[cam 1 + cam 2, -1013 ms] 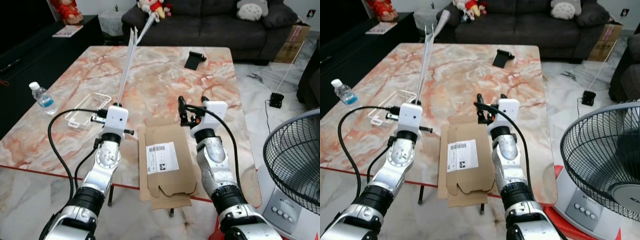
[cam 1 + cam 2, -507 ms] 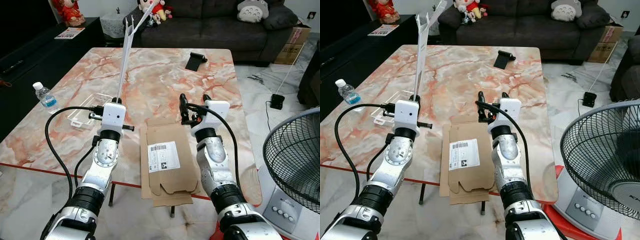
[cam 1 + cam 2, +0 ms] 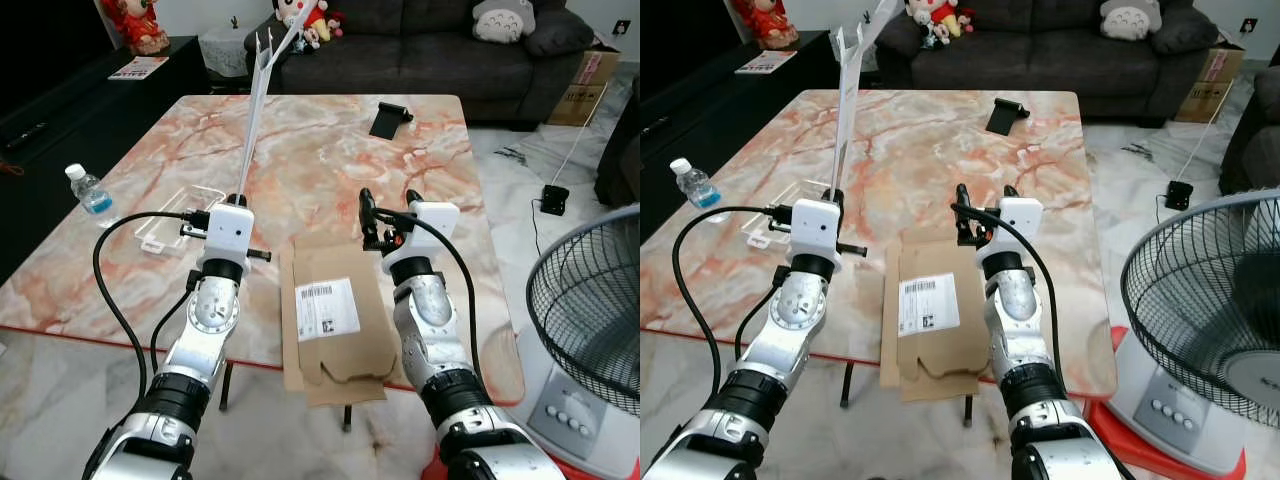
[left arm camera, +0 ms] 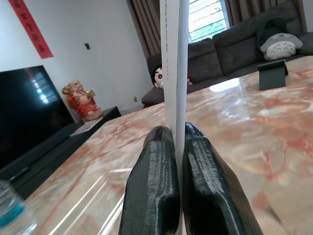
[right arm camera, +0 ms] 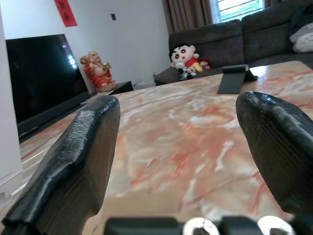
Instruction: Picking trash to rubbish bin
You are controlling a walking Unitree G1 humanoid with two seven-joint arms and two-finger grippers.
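A water bottle (image 3: 89,196) stands on the marble worktop (image 3: 330,150), well to the left of the left gripper (image 4: 175,161). Just left of this gripper lies a clear plastic tray (image 3: 178,222). Its jaws are clamped on a long white strip (image 3: 255,110), which rises upright from between them. A flattened cardboard box (image 3: 335,325) lies between the two grippers, over the near edge. The right gripper (image 3: 384,212) hovers just beyond the box, jaws apart and holding nothing. A black phone stand (image 3: 388,120) is far beyond it.

One flattened cardboard box (image 3: 337,322), one water bottle (image 3: 90,196) (table's left edge), one fan (image 3: 590,320).
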